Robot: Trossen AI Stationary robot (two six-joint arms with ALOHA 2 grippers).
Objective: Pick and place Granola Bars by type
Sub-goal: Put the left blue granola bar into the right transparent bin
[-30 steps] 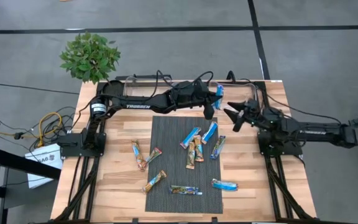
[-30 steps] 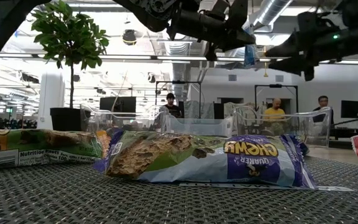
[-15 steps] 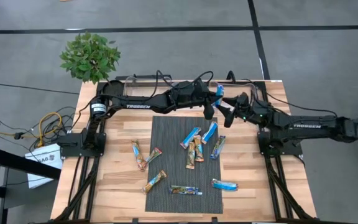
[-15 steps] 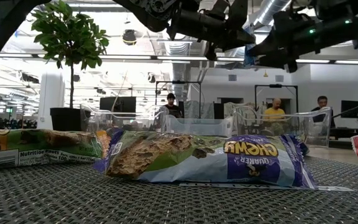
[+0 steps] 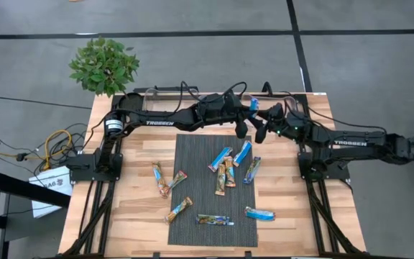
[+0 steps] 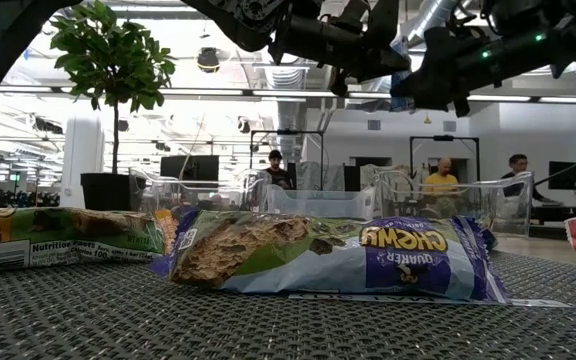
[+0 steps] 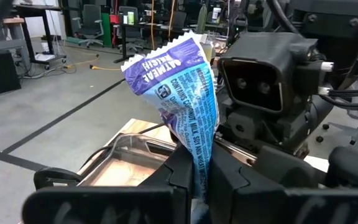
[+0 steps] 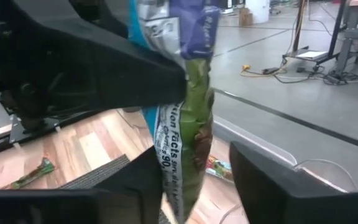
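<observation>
Sorting looks barely begun: left gripper (image 7: pixel 197 186) pinches one blue granola bar (image 7: pixel 188 99) aloft near the table's far edge; right gripper (image 8: pixel 194 180), fingers spread, flanks it. Ten-odd bars (image 5: pixel 221 173) lie unsorted on and beside the mat (image 5: pixel 192 180).

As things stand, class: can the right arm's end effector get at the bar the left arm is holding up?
Probably yes: the right end effector is open with the raised bar between its fingers, nothing between them.

Wooden desk (image 5: pixel 135 216) with a dark woven mat (image 5: pixel 192 155) at its centre. Granola bars (image 5: pixel 230 167) cluster on the mat toward the right edge; others lie on or beside the mat near the left edge (image 5: pixel 165 180) and near the front edge (image 5: pixel 259 214).
</observation>
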